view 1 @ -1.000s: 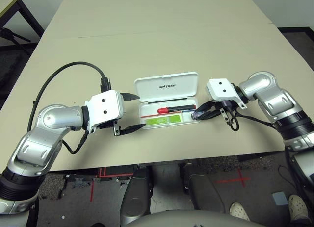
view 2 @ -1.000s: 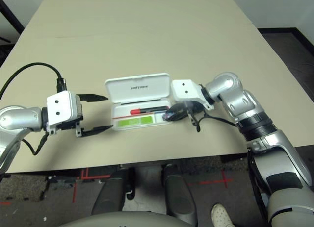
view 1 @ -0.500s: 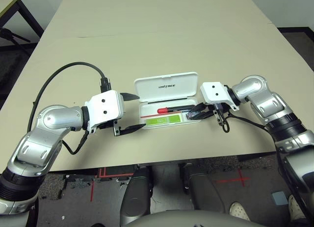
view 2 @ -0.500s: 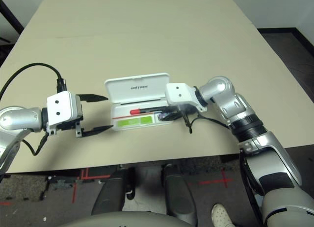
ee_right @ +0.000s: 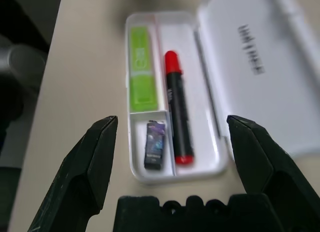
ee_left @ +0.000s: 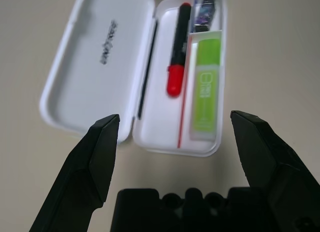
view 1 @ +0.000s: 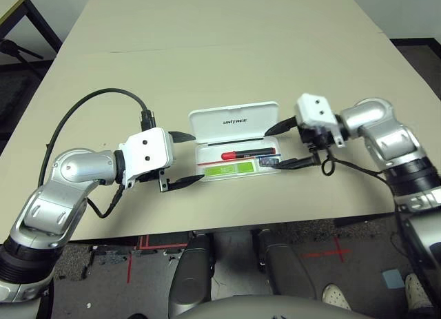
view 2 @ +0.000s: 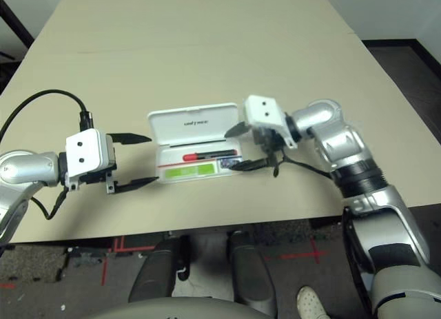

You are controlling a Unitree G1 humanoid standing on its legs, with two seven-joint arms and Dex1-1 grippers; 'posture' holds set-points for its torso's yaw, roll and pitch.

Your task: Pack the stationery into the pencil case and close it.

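Observation:
The white pencil case (view 1: 234,120) lies open on the table, its lid (ee_left: 100,56) folded back with the lettering up. In its tray lie the stationery: the lime-green highlighter (view 1: 229,169) in the near slot, the red-capped black marker (ee_right: 177,111) behind it, and the small dark block (ee_right: 155,144) in the compartment at the right end. My right gripper (view 1: 272,149) hovers open just off the tray's right end, holding nothing. At the tray's left end, a short way off, my left gripper (view 1: 198,156) is open and empty.
The beige table (view 1: 227,50) stretches far behind the case, with a seam across it. A black cable (view 1: 89,102) loops over my left forearm. The table's front edge runs close below both grippers.
My right gripper was shut on the dark block over the tray's right end; it has opened, left the block in the small compartment and lifted back. The left arm has stayed still.

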